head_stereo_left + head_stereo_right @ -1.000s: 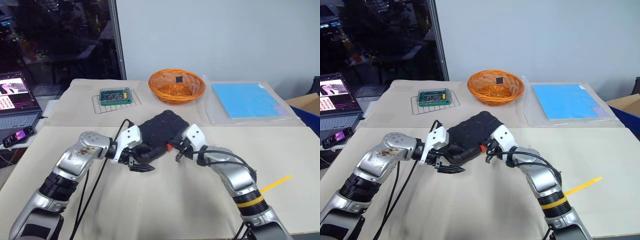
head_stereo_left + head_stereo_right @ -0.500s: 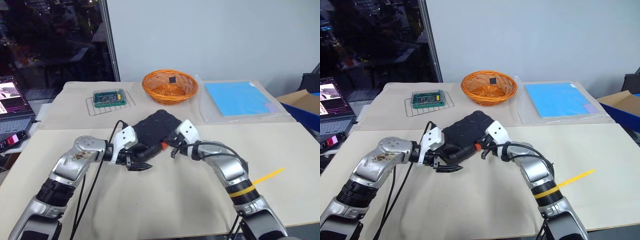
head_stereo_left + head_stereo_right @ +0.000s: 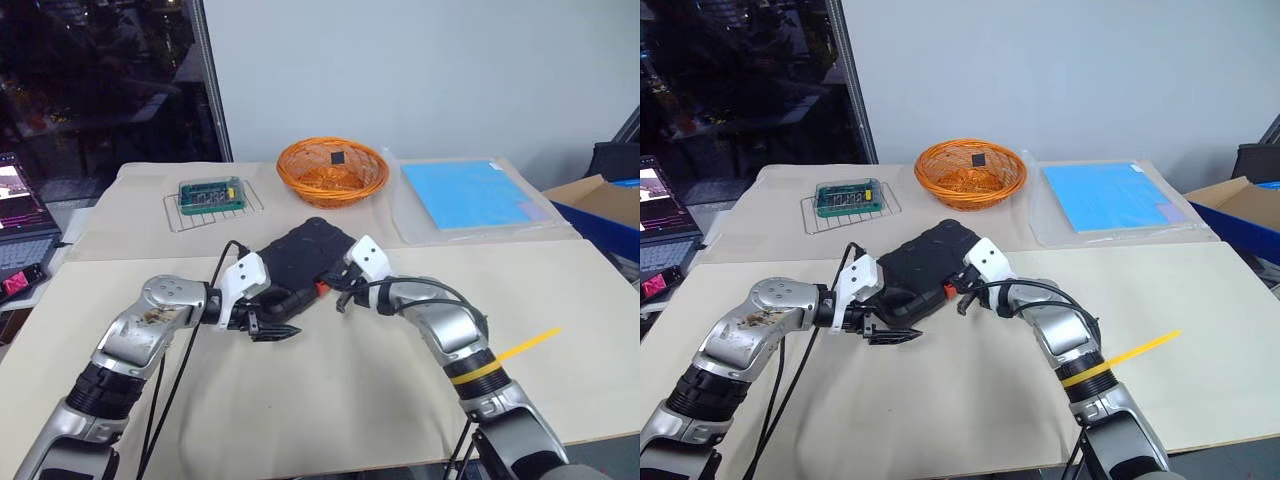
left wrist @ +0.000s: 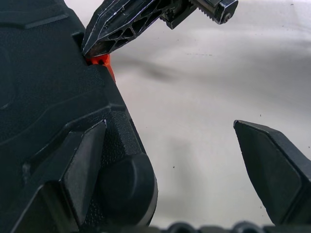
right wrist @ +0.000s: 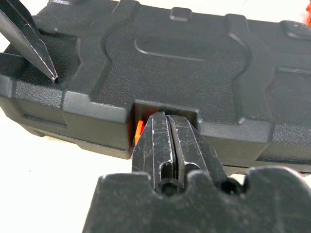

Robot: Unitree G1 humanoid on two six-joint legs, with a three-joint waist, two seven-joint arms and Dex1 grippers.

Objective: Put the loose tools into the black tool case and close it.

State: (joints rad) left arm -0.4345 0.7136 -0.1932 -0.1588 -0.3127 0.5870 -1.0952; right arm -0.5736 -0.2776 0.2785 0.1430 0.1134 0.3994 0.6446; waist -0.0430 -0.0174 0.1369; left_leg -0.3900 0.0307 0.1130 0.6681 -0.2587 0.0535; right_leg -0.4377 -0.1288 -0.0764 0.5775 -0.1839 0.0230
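The black tool case point(image 3: 305, 262) lies closed on the near table, textured shell up, rounded corners. The left gripper point(image 3: 272, 322) stands wide apart at 1 corner. The right gripper point(image 5: 167, 141), fingers pressed together, touches the small orange latch point(image 3: 321, 288).

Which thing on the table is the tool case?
Look at the beige table, in front of the orange wicker basket. The black tool case lies shut between both grippers; its bumpy black shell and small orange latch set it apart.
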